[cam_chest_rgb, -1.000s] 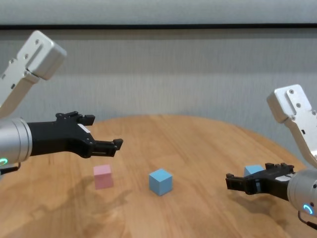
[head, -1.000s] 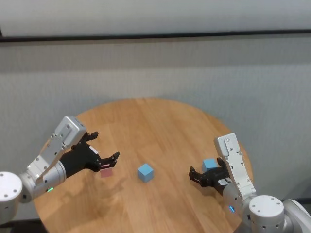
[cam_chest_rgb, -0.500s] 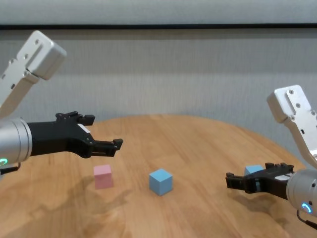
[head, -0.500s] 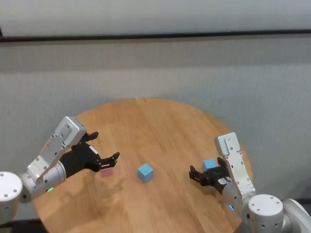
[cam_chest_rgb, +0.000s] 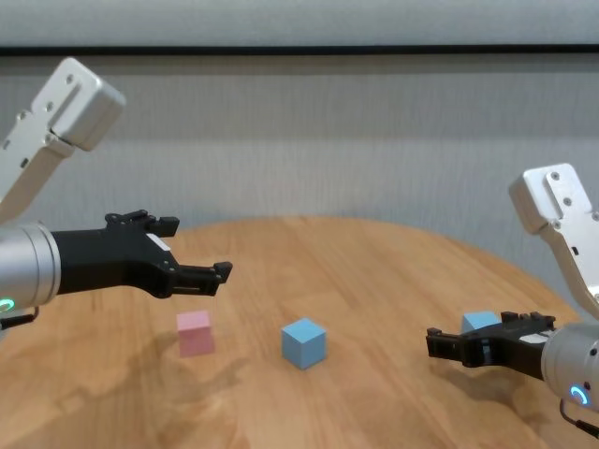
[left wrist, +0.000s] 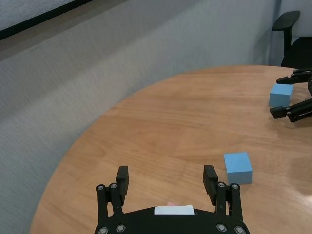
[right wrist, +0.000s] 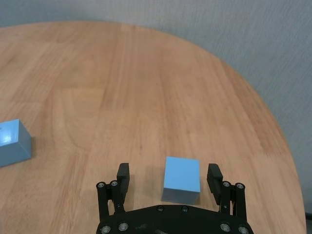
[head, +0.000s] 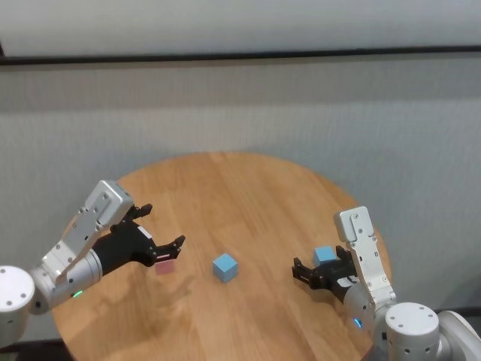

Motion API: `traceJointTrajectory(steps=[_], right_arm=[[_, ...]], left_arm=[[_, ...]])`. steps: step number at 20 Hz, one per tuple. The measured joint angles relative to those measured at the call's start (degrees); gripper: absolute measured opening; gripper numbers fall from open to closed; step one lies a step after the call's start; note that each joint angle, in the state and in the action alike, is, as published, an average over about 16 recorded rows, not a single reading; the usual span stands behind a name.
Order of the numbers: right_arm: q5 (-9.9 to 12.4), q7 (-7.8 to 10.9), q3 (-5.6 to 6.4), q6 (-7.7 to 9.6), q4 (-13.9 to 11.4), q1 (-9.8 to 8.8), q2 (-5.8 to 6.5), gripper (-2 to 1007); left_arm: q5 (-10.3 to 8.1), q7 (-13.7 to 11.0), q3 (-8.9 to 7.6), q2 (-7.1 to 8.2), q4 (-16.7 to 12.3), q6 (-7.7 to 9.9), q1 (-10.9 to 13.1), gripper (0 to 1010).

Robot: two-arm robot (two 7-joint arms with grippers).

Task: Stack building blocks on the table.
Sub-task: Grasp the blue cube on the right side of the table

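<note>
Round table (head: pixel 248 188) bearing three separate blocks. Left gripper (cam_chest_rgb: pixel 192 253), jaws wide open and empty, hovers above the pink block (cam_chest_rgb: pixel 195 333); in the left wrist view its body hides nearly all of that block. Centre blue block (head: pixel 225 267) stands alone on the table. Right gripper (right wrist: pixel 168 180), jaws wide open, straddles the right blue block (right wrist: pixel 181 179) without touching it; in the head view the gripper partly covers this block.

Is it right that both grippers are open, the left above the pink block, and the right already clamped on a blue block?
Not clamped. In the right wrist view the right gripper is open, its fingers either side of the blue block without touching it. The left gripper is open above the pink block.
</note>
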Motion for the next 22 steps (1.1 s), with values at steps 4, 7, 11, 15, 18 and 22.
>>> traceJointTrajectory(steps=[4,7,11,15,18,22], right_arm=[[-0.2,0.17,0.47,-0.05,-0.1,-0.22,-0.24,1004],[-0.4,0.32,0.73,0.02,-0.1,-0.33,-0.35,994],[-0.8,0.56,1.00,0.23,-0.1,-0.43,-0.45,961],[-1.2,0.85,1.27,0.51,-0.1,-0.50,-0.57,900],[-1.4,1.08,1.47,0.78,-0.1,-0.51,-0.68,837],[-1.8,1.36,1.77,1.12,-0.1,-0.53,-0.85,727]], left_arm=[[0.00,0.0,0.00,0.00,0.0,0.00,0.0,1002],[0.00,0.0,0.00,0.00,0.0,0.00,0.0,1002],[0.00,0.0,0.00,0.00,0.0,0.00,0.0,1002],[0.00,0.0,0.00,0.00,0.0,0.00,0.0,1003],[0.00,0.0,0.00,0.00,0.0,0.00,0.0,1002],[0.00,0.0,0.00,0.00,0.0,0.00,0.0,1002]])
